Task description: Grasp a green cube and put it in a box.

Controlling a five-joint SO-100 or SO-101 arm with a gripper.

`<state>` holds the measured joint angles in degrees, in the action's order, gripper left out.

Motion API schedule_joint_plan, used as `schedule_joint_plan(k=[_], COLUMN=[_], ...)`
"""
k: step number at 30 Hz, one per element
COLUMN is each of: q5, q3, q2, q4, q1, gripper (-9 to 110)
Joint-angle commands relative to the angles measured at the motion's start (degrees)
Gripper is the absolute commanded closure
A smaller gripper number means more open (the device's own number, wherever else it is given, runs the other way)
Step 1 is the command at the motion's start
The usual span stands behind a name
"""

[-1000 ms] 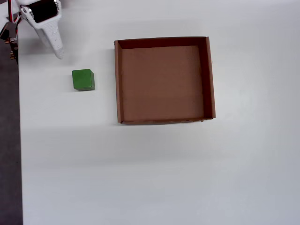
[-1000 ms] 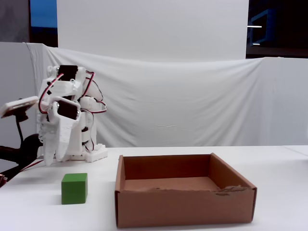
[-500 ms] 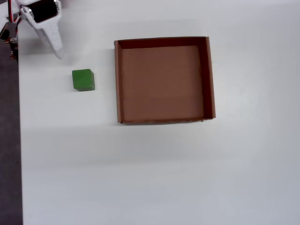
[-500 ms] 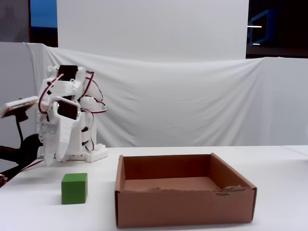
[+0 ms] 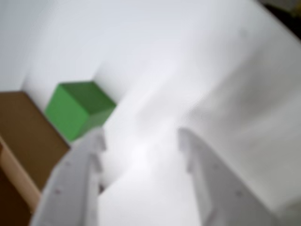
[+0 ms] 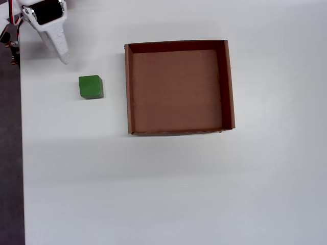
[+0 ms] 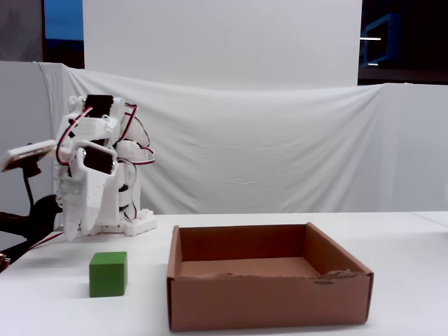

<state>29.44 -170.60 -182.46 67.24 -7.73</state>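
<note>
White pincer (image 5: 141,141) agape above table (image 6: 153,194)

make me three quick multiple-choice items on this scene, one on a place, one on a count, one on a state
1. In the overhead view, the small bright-green cube lies:
A. inside the box
B. left of the box
C. right of the box

2. Green cubes in view:
A. one
B. two
C. three

3. The white two-finger end effector is:
A. shut on the cube
B. open, holding nothing
C. resting in the box

Answers:
1 B: it sits on the white table, apart from the shallow brown cardboard box.
2 A: every view shows one.
3 B: the wrist view shows only bare table between its fingers.
</note>
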Motion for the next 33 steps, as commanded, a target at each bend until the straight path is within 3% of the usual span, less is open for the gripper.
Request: schedule_joint_plan(k=[1, 33], q5=[0.0, 0.4], q3=[0.4, 0.4], q2=[0.0, 0.0], q4=[0.4, -0.8], q1=[-0.2, -1.1], gripper=[81, 81])
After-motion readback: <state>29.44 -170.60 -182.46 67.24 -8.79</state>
